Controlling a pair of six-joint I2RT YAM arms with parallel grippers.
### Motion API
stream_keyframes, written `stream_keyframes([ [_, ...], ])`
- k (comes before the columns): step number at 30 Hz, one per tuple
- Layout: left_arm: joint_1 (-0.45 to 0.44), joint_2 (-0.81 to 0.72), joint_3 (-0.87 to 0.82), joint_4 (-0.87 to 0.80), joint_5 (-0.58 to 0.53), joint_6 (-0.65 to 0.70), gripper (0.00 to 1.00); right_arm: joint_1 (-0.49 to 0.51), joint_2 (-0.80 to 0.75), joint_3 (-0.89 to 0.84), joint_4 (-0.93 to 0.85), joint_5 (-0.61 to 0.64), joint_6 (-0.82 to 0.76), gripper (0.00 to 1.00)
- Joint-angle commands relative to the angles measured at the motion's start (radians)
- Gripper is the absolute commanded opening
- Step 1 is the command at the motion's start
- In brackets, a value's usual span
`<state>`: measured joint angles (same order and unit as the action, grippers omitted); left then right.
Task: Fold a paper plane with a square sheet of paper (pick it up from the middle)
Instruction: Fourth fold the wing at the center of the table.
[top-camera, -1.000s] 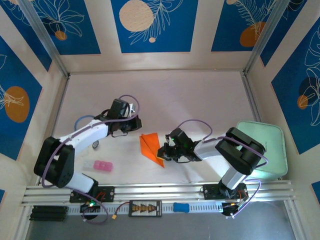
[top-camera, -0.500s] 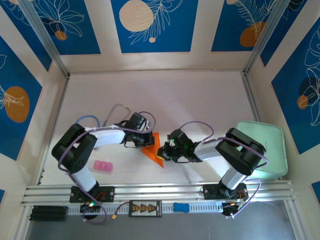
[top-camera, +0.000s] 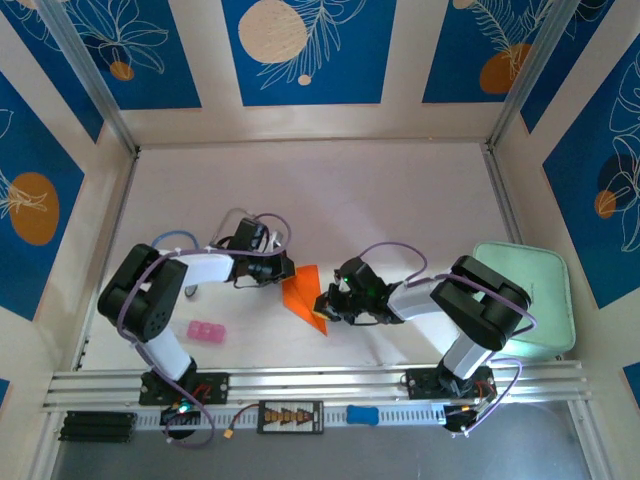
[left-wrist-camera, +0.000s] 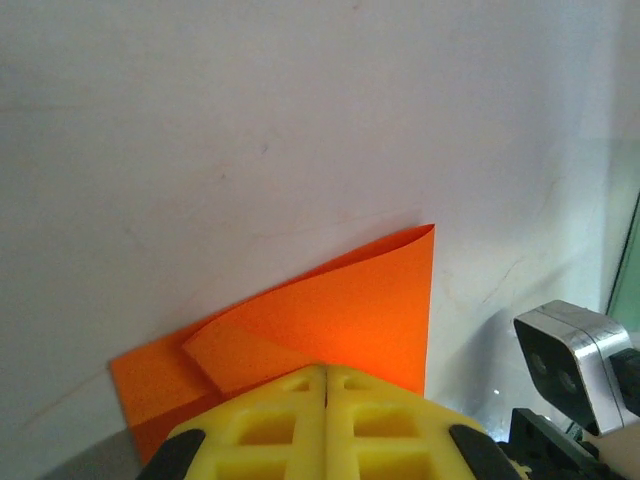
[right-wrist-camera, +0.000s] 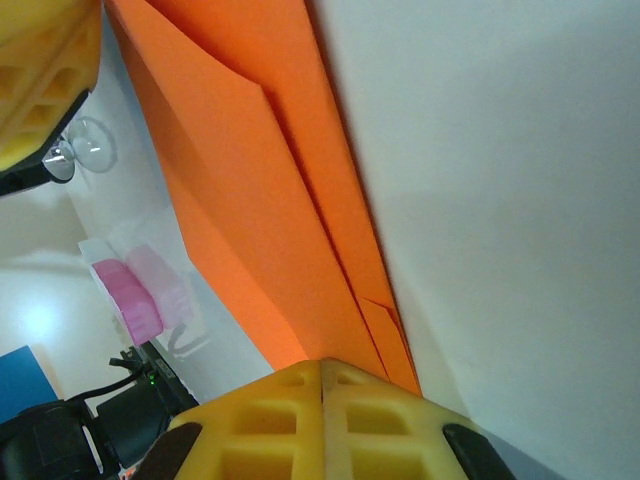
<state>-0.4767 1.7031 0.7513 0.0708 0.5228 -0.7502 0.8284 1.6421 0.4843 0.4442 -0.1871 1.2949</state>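
Top view, left to right. A small pink block (top-camera: 206, 332) lies on the white table (top-camera: 400, 200) near the left arm's base. We see the left gripper (top-camera: 283, 270) reaching in to the left edge of the orange paper sheet (top-camera: 303, 292), which lies folded into a pointed shape near the middle of the table's front half, between the two arms. The right gripper (top-camera: 325, 303) meets the sheet at its near, pointed end. At far right a pale green rounded tray (top-camera: 545, 290) rests against the side wall, partly covered by the right arm. The walls carry blue panels (top-camera: 310, 50) with white leaf drawings and pale or orange discs.

Left wrist view. The yellow fingers (left-wrist-camera: 270, 420) of the left gripper (left-wrist-camera: 326, 372) are pressed together. Their tips overlap the near edge of the orange paper sheet (left-wrist-camera: 340, 310), whose folded flap and raised corner lie just beyond. We cannot tell whether a ply is caught between them.

Right wrist view. The right gripper (right-wrist-camera: 322, 365) likewise has its jaws pressed together, at the narrow end of the orange paper sheet (right-wrist-camera: 250, 180), whose layered creases run away from the tips. Whether paper is pinched we cannot tell. The pink block (right-wrist-camera: 140, 300) shows beyond the sheet.
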Motion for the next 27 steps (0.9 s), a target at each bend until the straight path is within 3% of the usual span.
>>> stream_keyframes([
  [1,0.024,0.043,0.001,0.004,0.008,0.03,0.02,0.004,0.074,-0.04,-0.226,0.038,0.001,0.0],
  [10,0.089,0.101,0.058,-0.11,-0.081,0.077,0.01,0.001,0.071,-0.035,-0.238,0.032,-0.015,0.0],
  [18,0.099,0.114,0.089,-0.105,-0.031,0.08,0.01,-0.003,0.062,-0.033,-0.243,0.031,-0.024,0.0],
  [27,0.088,0.118,0.062,-0.098,0.012,0.102,0.0,-0.046,-0.221,0.019,-0.412,0.105,-0.182,0.01],
])
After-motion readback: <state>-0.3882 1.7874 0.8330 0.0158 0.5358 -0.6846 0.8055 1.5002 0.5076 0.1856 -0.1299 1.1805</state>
